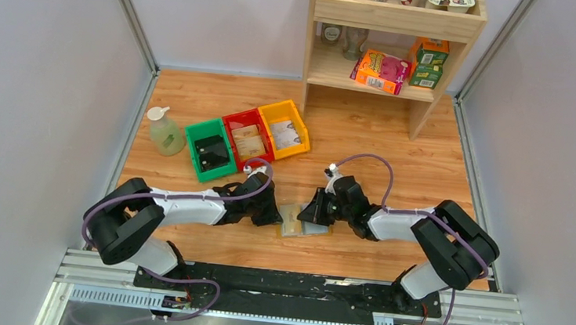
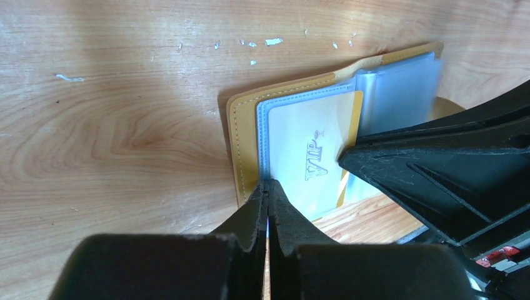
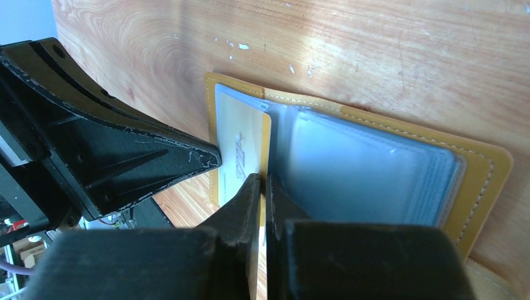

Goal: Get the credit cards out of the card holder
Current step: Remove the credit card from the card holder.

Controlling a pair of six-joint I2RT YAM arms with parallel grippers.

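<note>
The mustard-yellow card holder (image 1: 293, 227) lies open on the table between my two grippers, showing pale blue-grey pockets (image 3: 369, 169). A whitish credit card (image 2: 309, 153) with "VIP" lettering and a gold edge sits in its left pocket and also shows in the right wrist view (image 3: 240, 147). My left gripper (image 2: 269, 185) is shut on the near edge of the holder's left pocket (image 2: 278, 112). My right gripper (image 3: 263, 179) is shut on the card's gold edge, at the holder's fold. In the top view the left gripper (image 1: 274, 212) and right gripper (image 1: 314, 212) flank the holder.
Green (image 1: 209, 150), red (image 1: 246, 139) and yellow (image 1: 284, 128) bins stand in a row behind the left arm, with a soap bottle (image 1: 164, 132) to their left. A wooden shelf (image 1: 390, 81) holding boxes stands at the back right.
</note>
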